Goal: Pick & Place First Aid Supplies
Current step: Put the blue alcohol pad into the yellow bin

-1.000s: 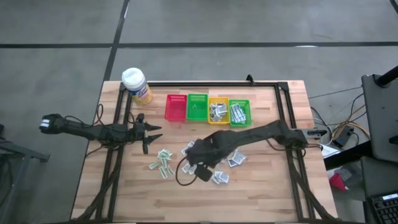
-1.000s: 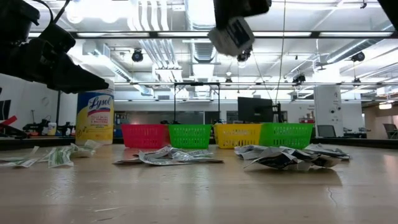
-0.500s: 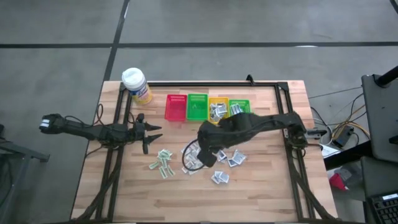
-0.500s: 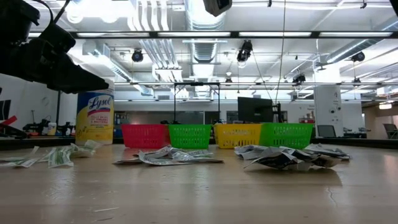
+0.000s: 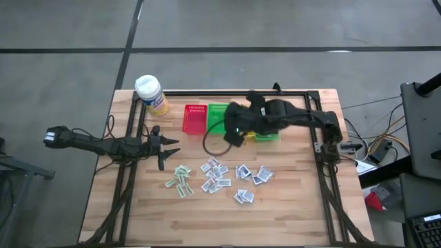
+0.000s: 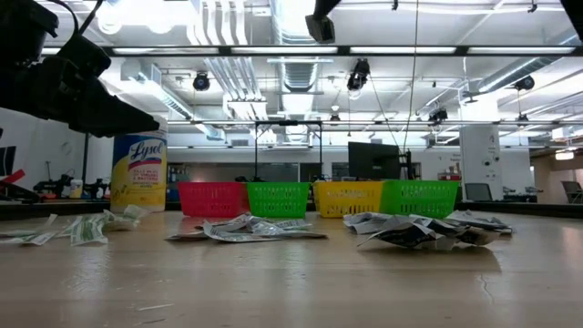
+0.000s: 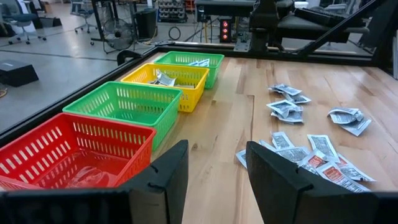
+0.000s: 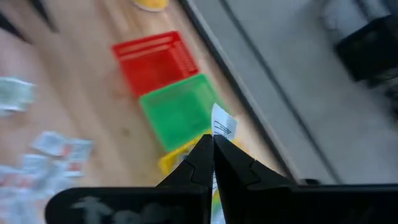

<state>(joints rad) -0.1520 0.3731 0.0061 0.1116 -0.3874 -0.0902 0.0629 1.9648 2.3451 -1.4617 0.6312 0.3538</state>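
Over green basket (image 8: 180, 111): right tool (image 8: 212, 144) shut on 1 white packet (image 8: 221, 126), fingertips pinching its edge.

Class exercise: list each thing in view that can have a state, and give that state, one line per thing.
right gripper: shut on a packet, raised over the baskets.
left gripper: open, empty.
red basket: empty.
green basket: empty.
yellow basket: holds packets.
far green basket: holds packets.
loose packets: lying on the table.
yellow bottle: upright, capped.

Bright ceiling lights (image 6: 301, 23) glare in the low view. The right wrist view is blurry.
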